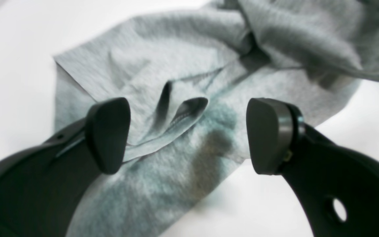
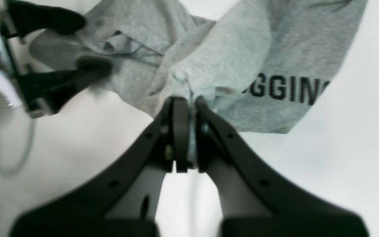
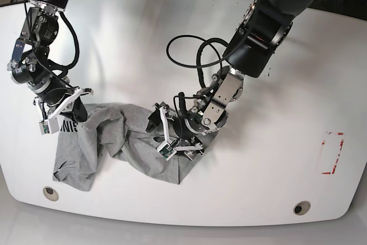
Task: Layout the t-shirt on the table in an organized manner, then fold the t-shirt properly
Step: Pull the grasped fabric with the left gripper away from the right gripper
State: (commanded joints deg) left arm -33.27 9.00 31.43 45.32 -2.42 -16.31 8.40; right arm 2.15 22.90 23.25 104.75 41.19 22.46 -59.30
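The heather-grey t-shirt (image 3: 114,142) lies crumpled near the front left of the white table (image 3: 258,55). Black printed letters (image 2: 285,90) show on one flap. My right gripper (image 2: 188,102) is shut on a bunched fold of the t-shirt (image 2: 229,56); in the base view the right gripper (image 3: 80,113) sits at the shirt's upper left corner. My left gripper (image 1: 188,136) stands open just above the t-shirt (image 1: 183,65), its fingers (image 1: 109,135) straddling a small hemmed fold. From the base view the left gripper (image 3: 171,133) is over the shirt's right part.
A red dashed rectangle (image 3: 331,153) is marked at the table's right. Two round grey grommets (image 3: 50,192) (image 3: 301,206) sit near the front edge. Black cables (image 3: 189,50) loop off the left arm above the table's middle.
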